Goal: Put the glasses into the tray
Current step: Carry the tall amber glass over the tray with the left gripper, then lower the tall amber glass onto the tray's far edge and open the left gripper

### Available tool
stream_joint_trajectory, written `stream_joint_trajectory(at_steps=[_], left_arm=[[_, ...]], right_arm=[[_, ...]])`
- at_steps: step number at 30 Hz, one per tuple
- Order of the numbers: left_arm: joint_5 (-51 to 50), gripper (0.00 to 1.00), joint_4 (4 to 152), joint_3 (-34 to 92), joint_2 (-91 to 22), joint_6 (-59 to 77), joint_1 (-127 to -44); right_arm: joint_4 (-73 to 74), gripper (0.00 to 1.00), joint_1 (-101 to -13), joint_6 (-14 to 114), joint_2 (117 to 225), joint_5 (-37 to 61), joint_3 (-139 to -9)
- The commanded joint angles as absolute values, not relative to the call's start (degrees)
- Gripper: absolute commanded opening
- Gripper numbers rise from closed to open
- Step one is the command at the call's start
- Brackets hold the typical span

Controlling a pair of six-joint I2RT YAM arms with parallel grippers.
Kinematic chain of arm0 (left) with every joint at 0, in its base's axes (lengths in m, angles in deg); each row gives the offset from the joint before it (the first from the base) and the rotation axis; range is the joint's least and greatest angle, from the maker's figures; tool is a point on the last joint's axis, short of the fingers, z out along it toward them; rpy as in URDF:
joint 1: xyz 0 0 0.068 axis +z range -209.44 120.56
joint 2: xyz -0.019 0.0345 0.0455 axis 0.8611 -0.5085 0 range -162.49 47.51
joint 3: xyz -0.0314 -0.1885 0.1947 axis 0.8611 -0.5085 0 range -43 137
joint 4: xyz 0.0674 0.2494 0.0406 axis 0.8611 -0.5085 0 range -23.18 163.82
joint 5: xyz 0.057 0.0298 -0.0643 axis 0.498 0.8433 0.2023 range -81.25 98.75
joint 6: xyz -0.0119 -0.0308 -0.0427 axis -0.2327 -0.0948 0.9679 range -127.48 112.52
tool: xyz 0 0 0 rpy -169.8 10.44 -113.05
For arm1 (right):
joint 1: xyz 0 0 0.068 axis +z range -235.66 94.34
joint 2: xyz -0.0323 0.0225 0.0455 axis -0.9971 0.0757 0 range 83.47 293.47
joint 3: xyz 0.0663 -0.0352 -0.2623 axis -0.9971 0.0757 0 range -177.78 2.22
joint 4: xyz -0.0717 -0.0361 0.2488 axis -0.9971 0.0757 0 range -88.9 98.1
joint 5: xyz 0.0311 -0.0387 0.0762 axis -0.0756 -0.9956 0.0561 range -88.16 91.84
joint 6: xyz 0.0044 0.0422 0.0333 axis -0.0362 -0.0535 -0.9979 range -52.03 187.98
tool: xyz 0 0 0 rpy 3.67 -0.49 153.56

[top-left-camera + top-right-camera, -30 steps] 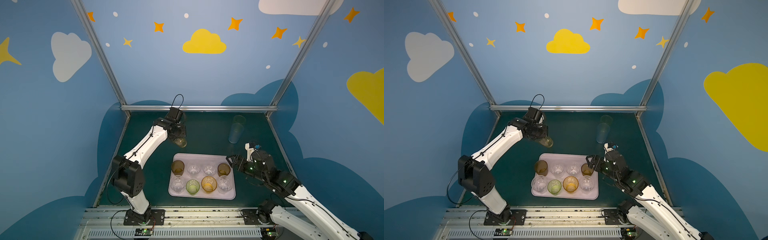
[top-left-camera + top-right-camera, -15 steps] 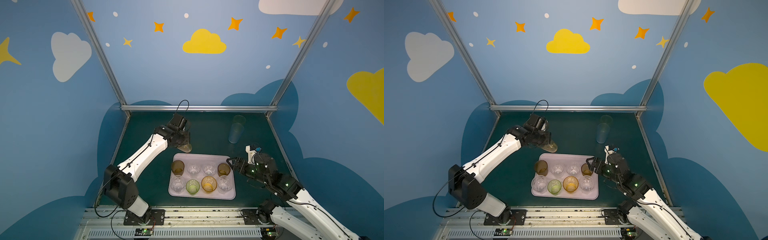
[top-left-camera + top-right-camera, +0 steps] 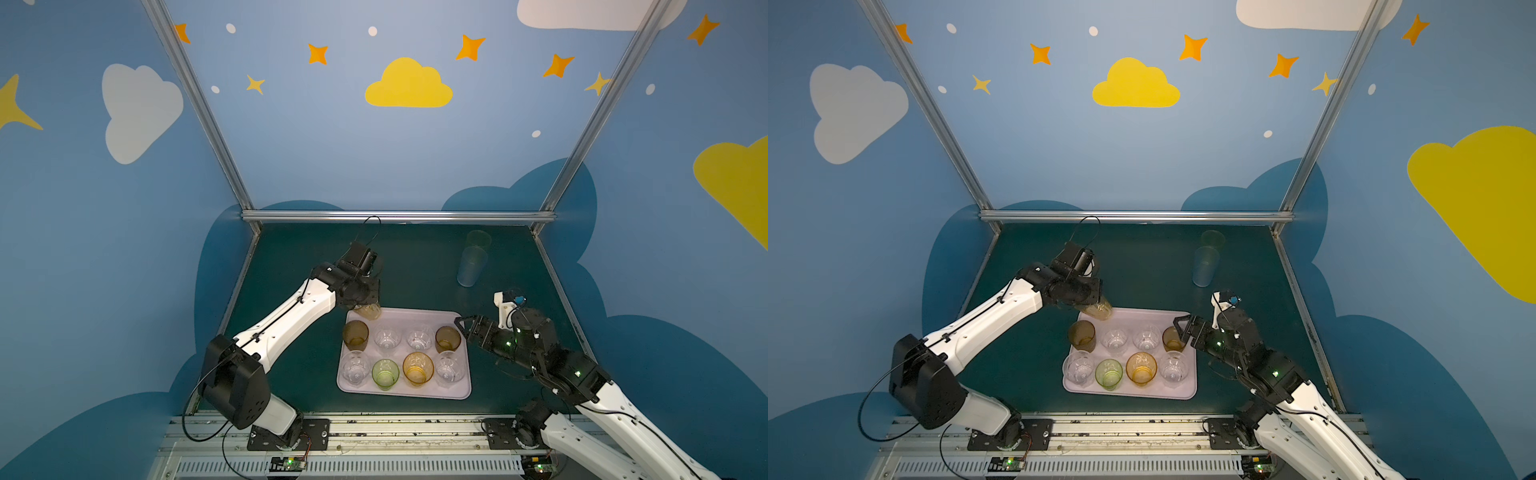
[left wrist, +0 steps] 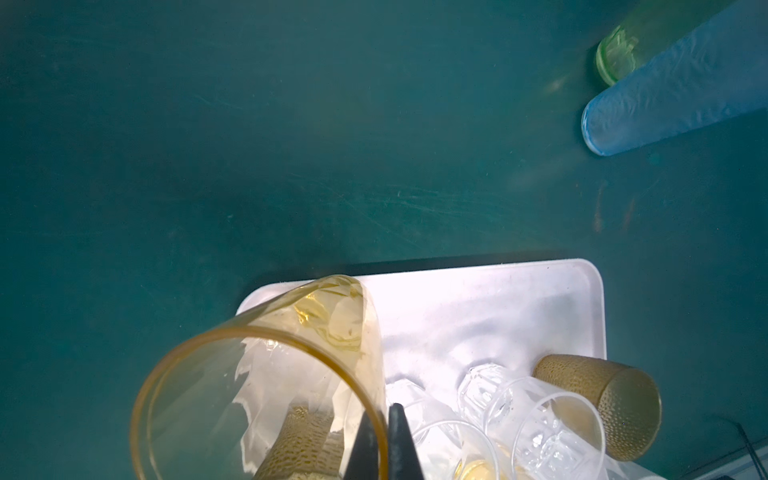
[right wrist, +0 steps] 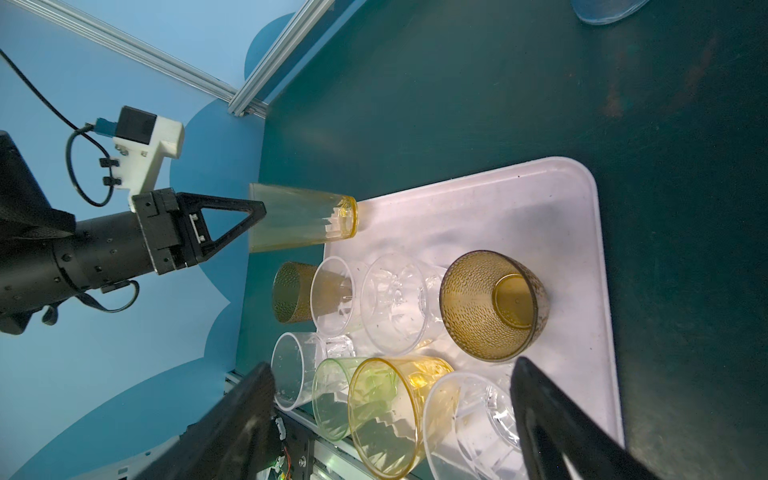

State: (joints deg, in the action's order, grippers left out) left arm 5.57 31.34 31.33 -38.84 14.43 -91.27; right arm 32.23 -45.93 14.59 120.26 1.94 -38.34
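Note:
The pale lilac tray [image 3: 411,318] [image 3: 1142,316] [image 5: 519,208] holds several glasses in two rows, among them brown [image 3: 355,334], green [image 3: 385,374] and amber [image 3: 417,369] ones. My left gripper [image 3: 365,301] [image 4: 384,440] is shut on the rim of a tall yellow glass [image 3: 368,311] [image 3: 1097,310] [image 4: 266,374] [image 5: 303,224], one finger inside and one outside. That glass hangs tilted over the tray's far left corner. My right gripper [image 3: 461,324] [image 5: 392,365] stands open by the tray's right edge, holding nothing.
A tall pale blue glass [image 3: 471,266] [image 4: 665,91] and a tall green glass [image 3: 478,240] [image 4: 619,54] behind it stand on the dark green table at the back right. Aluminium posts and blue walls close the cell in.
My left arm has carried the yellow glass a short way towards me, from just behind the tray to the tray's far left corner. The right gripper drifted slightly and stayed open.

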Motion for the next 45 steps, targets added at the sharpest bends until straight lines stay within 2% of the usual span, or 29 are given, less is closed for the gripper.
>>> stream_joint_trajectory(at_steps=[1,20,23,25,27,34,36,39,45], left_arm=[[6.3,0.04,32.1,31.3,-38.0,14.8,-92.1],[9.1,0.04,29.8,32.1,-42.1,14.0,-94.5],[8.7,0.18,30.2,32.1,-42.3,14.0,-94.6],[8.4,0.22,30.4,32.2,-42.3,14.0,-94.6],[8.4,0.31,30.5,32.2,-42.2,14.2,-94.6],[8.2,0.40,31.6,33.0,-41.1,14.5,-94.6],[7.9,0.48,32.2,33.2,-40.6,14.5,-94.6],[7.0,0.52,33.1,33.5,-40.0,14.4,-94.6],[4.7,0.70,34.4,33.1,-38.4,13.9,-94.6]], right_arm=[[33.3,0.88,-46.2,14.1,119.7,1.8,-37.9],[34.1,0.88,-46.3,13.5,119.3,0.6,-37.2],[34.5,0.88,-46.4,13.4,119.2,0.5,-37.0],[34.7,0.88,-46.5,13.3,118.9,0.2,-36.8],[34.7,0.88,-46.5,13.2,118.6,0.0,-36.6],[34.7,0.88,-46.8,13.5,118.6,0.0,-36.6],[34.7,0.88,-46.9,13.5,118.9,0.0,-36.6],[34.9,0.88,-47.1,13.4,119.1,0.2,-36.8],[35.4,0.88,-47.3,13.6,119.0,0.2,-37.0]])
